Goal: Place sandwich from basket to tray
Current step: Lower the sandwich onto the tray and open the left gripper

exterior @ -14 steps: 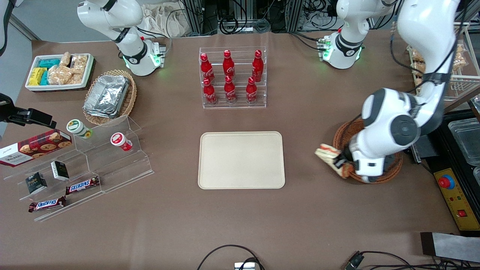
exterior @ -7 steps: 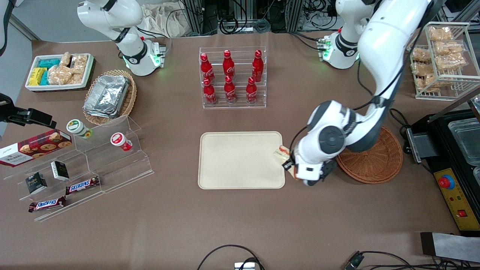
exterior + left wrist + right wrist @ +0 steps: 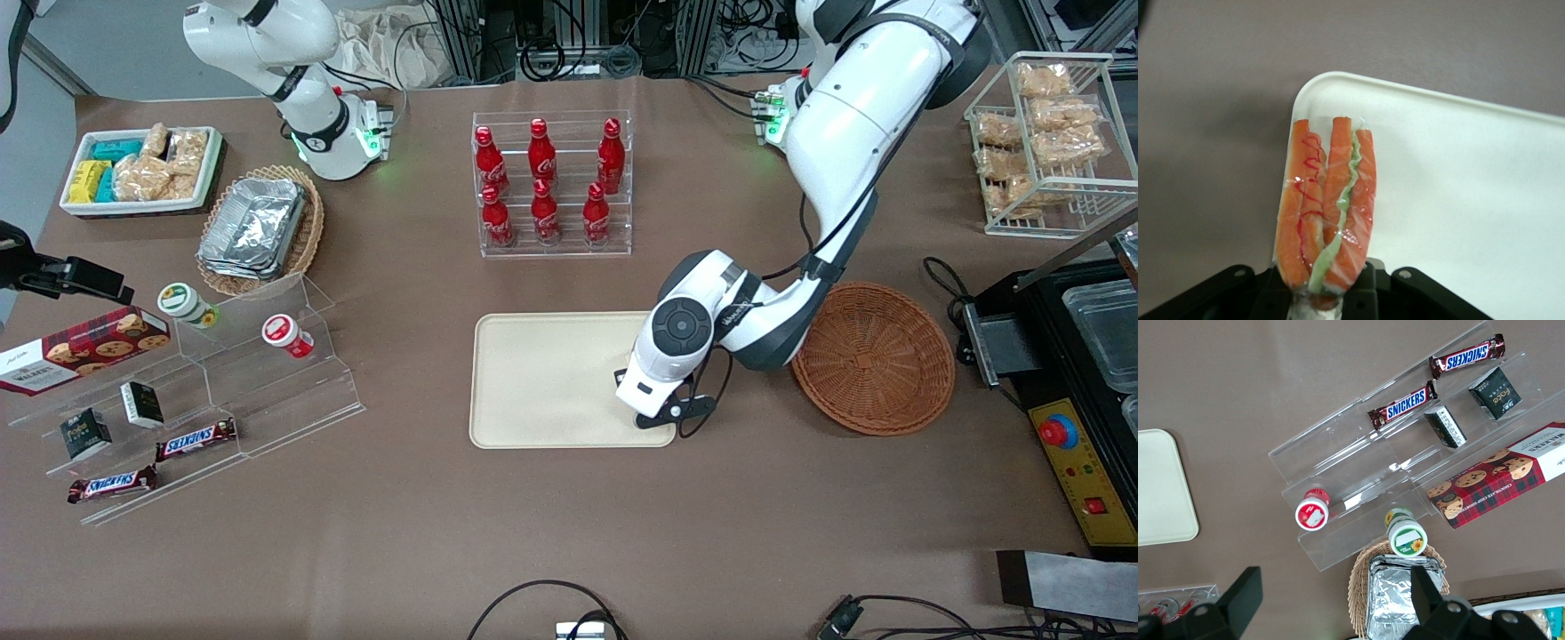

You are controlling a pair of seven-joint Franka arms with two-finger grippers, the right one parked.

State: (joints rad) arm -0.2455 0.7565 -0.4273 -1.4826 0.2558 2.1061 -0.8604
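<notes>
While the left arm reaches out over the table, its gripper [image 3: 653, 413] hangs above the corner of the tray [image 3: 551, 382] that's nearest the front camera and toward the working arm's end. From the front you can't really see the sandwich, since the wrist blocks it, but the left wrist view sorts that out: the sandwich [image 3: 1328, 210] is pinched between the fingers [image 3: 1361, 293], cut edge facing the camera, with orange-red layers and a wavy pale green strip running through them, all under what looks like clear wrap. So the gripper is clamped on it, and the wedge sits over the rounded corner of the tray [image 3: 1458, 180], partly overlapping the rim, with brown tabletop just beside it. Whether it's touching the tray surface is hard to call.

The basket [image 3: 876, 356] sits near the tray toward the working arm's end, with nothing in it. Farther from the front camera than the tray stands a clear rack of red soda bottles [image 3: 547, 187].
</notes>
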